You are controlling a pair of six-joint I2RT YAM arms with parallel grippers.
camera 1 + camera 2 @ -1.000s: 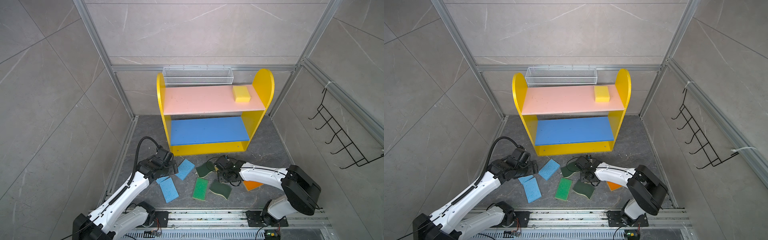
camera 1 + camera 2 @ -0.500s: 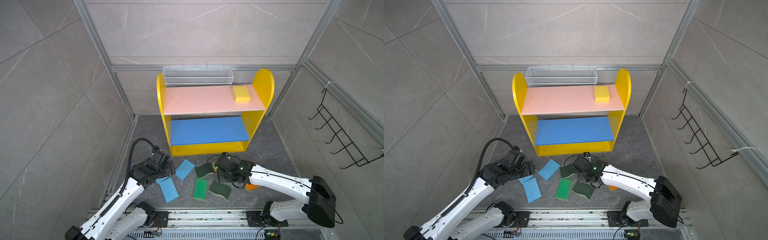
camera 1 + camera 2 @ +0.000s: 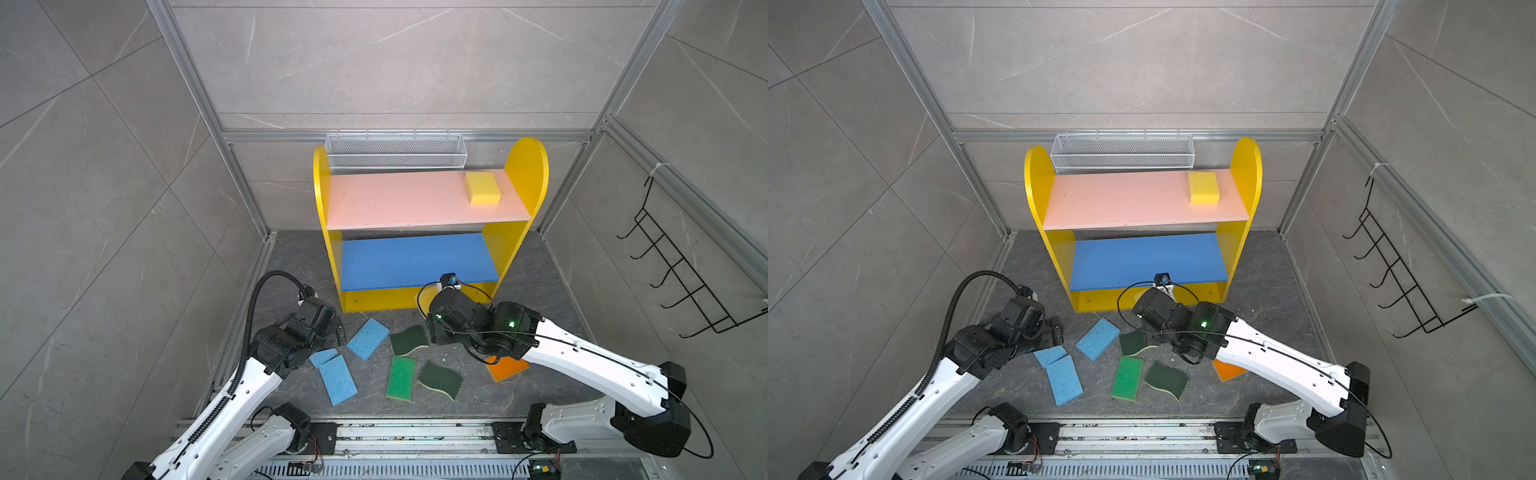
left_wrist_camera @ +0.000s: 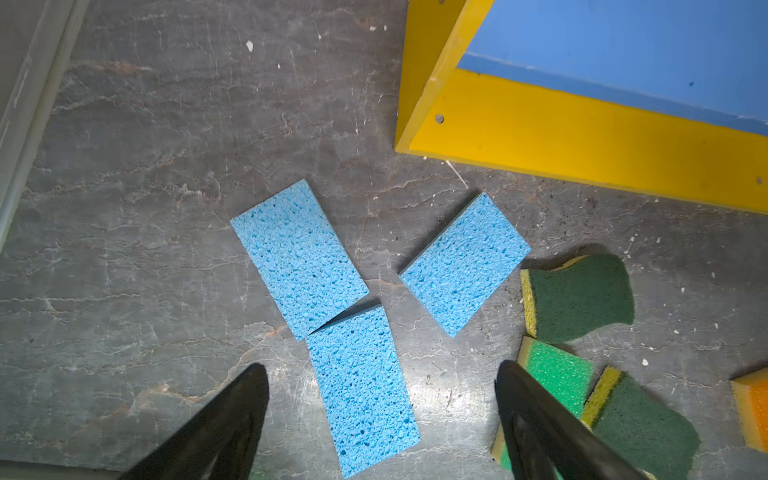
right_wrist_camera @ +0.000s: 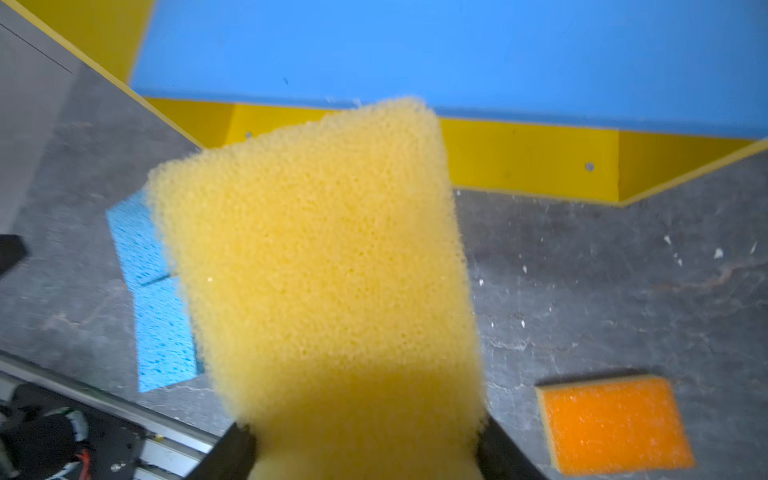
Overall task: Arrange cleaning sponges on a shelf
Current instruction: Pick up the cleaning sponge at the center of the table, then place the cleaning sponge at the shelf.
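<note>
Right gripper has its jaws partly closed on 1 end of a thick yellow sponge, squeezing the foam; most of the block juts out ahead of the jaws, well above the floor and just in front of the shelf; in both top views the right arm hides it. We judge the first risk to be a snag; the free end appears about level with the yellow base and the lip of the blue lower board, so a flat push forward could fold the foam or twist it out of the grip. Soft foam held by 1 end may also sag or slip.

Left gripper hangs wide open and empty above 3 light-blue sponges; 2 of them touch, so a pinch there could drag both. 1 yellow block lies on the pink upper board; the other sponges lie on the floor.
</note>
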